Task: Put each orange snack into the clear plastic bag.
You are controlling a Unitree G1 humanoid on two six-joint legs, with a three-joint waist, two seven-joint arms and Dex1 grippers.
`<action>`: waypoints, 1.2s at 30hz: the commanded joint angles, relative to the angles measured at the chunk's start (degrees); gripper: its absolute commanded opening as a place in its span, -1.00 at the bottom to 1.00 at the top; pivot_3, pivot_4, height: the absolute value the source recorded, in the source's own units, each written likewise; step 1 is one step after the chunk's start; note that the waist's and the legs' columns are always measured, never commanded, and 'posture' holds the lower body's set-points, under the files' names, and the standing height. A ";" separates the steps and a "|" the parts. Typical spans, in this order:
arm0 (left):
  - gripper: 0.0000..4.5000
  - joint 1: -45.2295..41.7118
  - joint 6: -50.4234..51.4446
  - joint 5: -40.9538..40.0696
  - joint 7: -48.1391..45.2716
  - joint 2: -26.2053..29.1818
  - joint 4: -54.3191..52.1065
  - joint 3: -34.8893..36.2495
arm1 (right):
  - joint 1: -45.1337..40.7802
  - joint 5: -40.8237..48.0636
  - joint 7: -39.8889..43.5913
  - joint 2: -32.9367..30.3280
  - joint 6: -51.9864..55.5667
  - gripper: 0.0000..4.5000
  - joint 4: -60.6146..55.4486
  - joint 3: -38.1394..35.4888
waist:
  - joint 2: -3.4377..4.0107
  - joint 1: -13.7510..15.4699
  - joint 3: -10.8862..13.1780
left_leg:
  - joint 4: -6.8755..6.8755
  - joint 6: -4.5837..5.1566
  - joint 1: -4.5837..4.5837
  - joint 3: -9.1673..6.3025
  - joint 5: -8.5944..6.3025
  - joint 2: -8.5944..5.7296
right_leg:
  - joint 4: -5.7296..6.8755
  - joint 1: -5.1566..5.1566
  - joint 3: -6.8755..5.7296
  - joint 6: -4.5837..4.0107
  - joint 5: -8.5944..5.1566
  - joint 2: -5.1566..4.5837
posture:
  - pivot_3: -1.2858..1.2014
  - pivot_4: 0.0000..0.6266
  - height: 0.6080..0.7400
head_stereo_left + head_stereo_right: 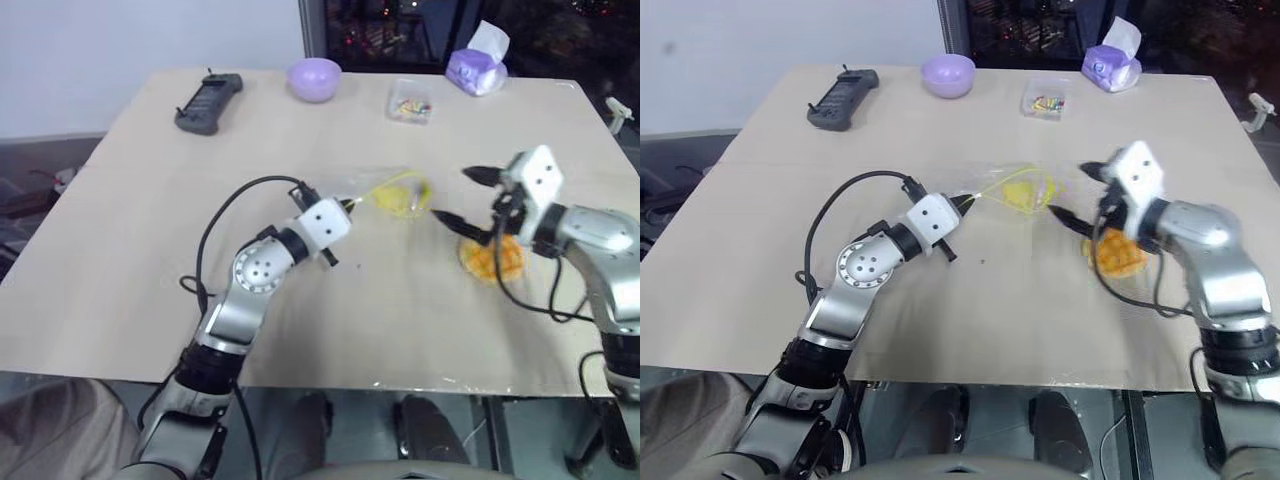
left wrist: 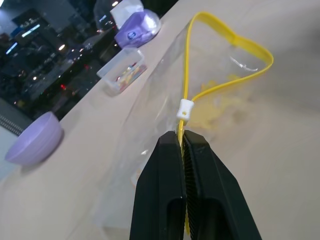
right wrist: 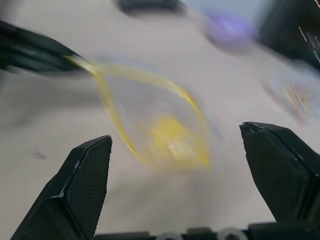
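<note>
The clear plastic bag lies on the table's middle, its mouth held open as a yellow loop. My left gripper is shut on the bag's yellow seal strip at the near corner, and the pinch shows close up at its black fingertips. The orange snack rests on the table to the right of the bag, outside it and partly hidden behind my right hand. My right gripper hovers above the snack, open wide and empty, pointing toward the bag's mouth.
Along the far edge stand a black handset, a purple bowl, a small clear box of coloured bits and a purple tissue pack. The bare wooden table spreads to the left and front.
</note>
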 commanded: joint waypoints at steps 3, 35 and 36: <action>-1.00 -0.38 -0.81 -0.28 0.45 0.18 -1.30 0.53 | 10.72 1.74 -1.08 -2.03 0.63 0.99 0.11 -6.76 | 0.02 0.37 0.00 | 0.00 0.00 0.02 0.05 0.00 0.00 | 0.02 -0.01 0.03 0.00 0.00 0.00 | 0.03 -0.52 1.00; -1.00 -1.08 -1.66 -0.13 -0.56 0.44 0.18 -0.21 | 1.95 13.04 -1.13 1.08 9.17 -0.99 -1.41 -3.34 | 0.04 -0.86 -0.01 | 0.03 0.00 0.11 0.07 0.00 0.06 | 0.09 0.02 0.08 0.01 0.00 0.08 | 0.03 -0.52 1.00; -1.00 -1.15 -1.79 0.00 -0.56 0.41 0.27 -0.36 | 0.65 14.73 -0.54 1.15 10.66 -0.99 -2.18 -3.02 | 0.03 -0.86 -0.01 | 0.02 0.00 0.09 0.04 0.00 0.06 | 0.07 0.02 0.04 0.01 0.00 0.08 | 0.03 -0.52 1.00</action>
